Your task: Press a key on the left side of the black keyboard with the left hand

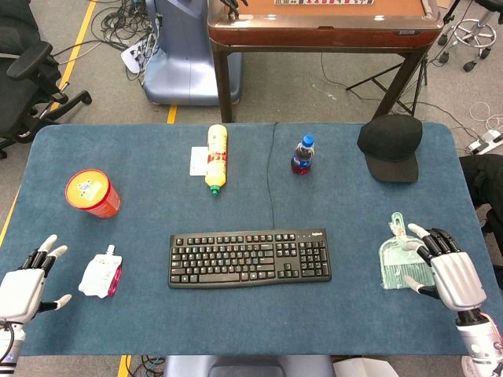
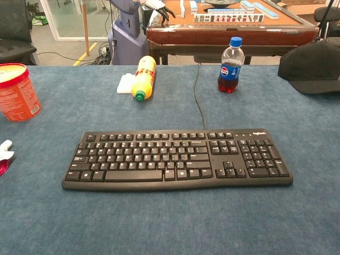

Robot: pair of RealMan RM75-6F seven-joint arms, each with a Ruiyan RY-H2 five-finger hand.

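The black keyboard (image 1: pixel 249 258) lies flat in the middle of the blue table, cable running to the far edge; the chest view shows it close up (image 2: pixel 177 159). My left hand (image 1: pixel 23 287) hovers at the near left corner, fingers spread, holding nothing, well left of the keyboard. My right hand (image 1: pixel 452 269) sits at the near right, fingers apart, beside a clear dustpan. Neither hand appears in the chest view.
A white-and-pink pouch (image 1: pixel 101 275) lies between my left hand and the keyboard. A red tub (image 1: pixel 93 192), a lying yellow bottle (image 1: pixel 217 157), a cola bottle (image 1: pixel 302 155) and a black cap (image 1: pixel 391 146) sit further back. The clear dustpan (image 1: pixel 403 263) lies at right.
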